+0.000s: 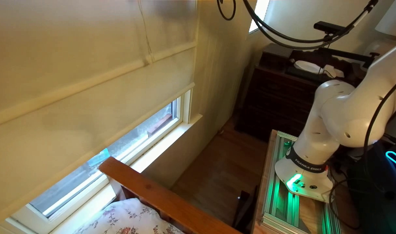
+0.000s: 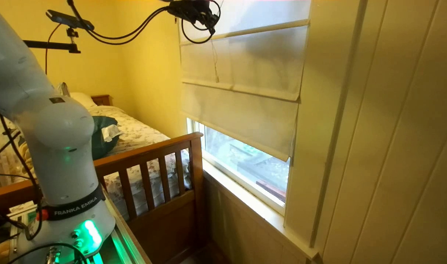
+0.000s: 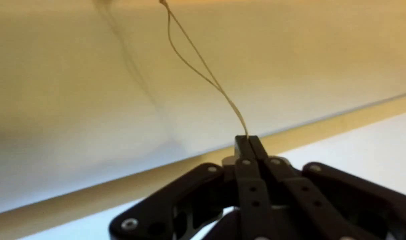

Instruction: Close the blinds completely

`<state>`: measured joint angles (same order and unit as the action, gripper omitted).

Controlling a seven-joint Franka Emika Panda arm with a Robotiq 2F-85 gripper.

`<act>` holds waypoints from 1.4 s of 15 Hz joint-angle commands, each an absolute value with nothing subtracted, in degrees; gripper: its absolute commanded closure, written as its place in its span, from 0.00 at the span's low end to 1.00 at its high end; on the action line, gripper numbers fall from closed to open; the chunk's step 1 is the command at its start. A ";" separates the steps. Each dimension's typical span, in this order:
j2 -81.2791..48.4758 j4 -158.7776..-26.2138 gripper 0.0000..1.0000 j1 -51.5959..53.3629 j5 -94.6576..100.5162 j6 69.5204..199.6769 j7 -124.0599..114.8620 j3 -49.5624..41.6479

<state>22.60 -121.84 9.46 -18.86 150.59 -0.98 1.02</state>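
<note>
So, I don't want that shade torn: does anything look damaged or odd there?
Nothing stands out: I see no tear. The shade merely stops short of the sill, and the tool pinches its cord.

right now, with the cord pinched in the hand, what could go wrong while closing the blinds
The hand grips the thin cord only at its tips, so the cord might slip out. Pulling could perhaps raise the blinds instead of lowering them, and window glass shows below their bottom edge. In both exterior views black cables sag in loose loops, so one may snag as the arm moves.
</note>
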 commanded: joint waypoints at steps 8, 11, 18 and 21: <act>22.20 -112.28 1.00 3.58 -16.92 154.94 -4.17 -0.41; 22.07 -109.87 1.00 1.76 -16.03 155.90 -5.60 -0.54; 22.21 -105.04 1.00 -8.62 -4.73 154.16 -16.77 2.34; 22.17 -103.49 0.78 -14.16 2.44 152.05 -22.95 4.60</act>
